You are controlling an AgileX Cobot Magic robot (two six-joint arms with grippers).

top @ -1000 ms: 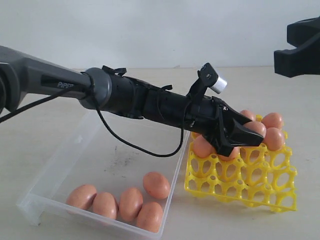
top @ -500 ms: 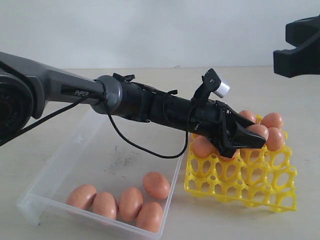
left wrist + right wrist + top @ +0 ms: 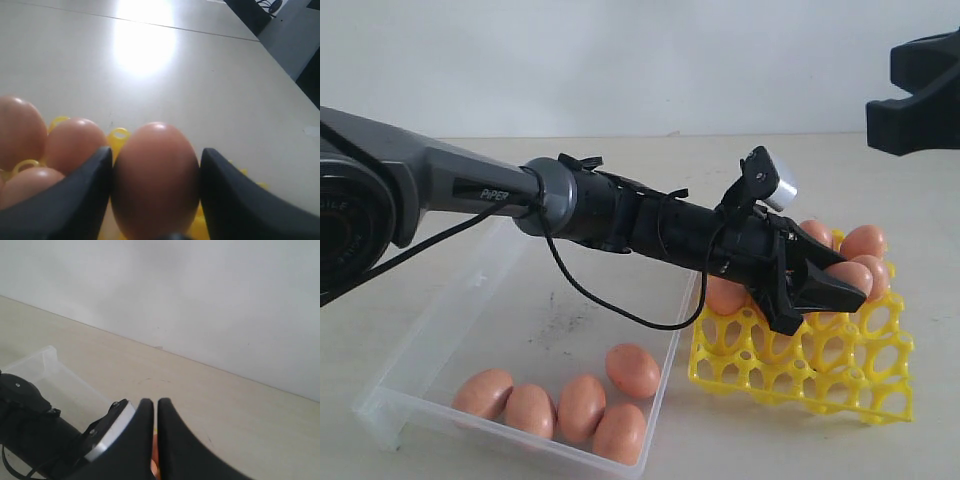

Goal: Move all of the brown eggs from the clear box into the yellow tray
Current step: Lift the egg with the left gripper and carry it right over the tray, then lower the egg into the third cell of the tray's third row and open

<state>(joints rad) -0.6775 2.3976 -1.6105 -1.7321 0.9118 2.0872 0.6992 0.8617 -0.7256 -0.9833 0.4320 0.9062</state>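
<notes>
My left gripper [image 3: 845, 288] reaches across over the yellow tray [image 3: 840, 385] and is shut on a brown egg [image 3: 855, 272], held just above the tray's back right cups. In the left wrist view the egg [image 3: 156, 182] fills the gap between both black fingers [image 3: 75, 200]. Several brown eggs [image 3: 865, 240] sit in the tray's back rows, partly hidden by the gripper. Several more eggs [image 3: 582, 405] lie at the near end of the clear box [image 3: 420, 345]. My right gripper [image 3: 912, 100] hangs shut and empty, high at the right.
The clear box lies left of the tray, its right wall close to the tray's edge. A black cable [image 3: 610, 300] loops under the left arm over the box. In the right wrist view the shut gripper [image 3: 156, 402] looks down on the left arm's camera [image 3: 110, 432].
The left arm has stretched further right and slightly down, carrying the egg over the tray's back right cups. The right gripper has stayed where it was.
</notes>
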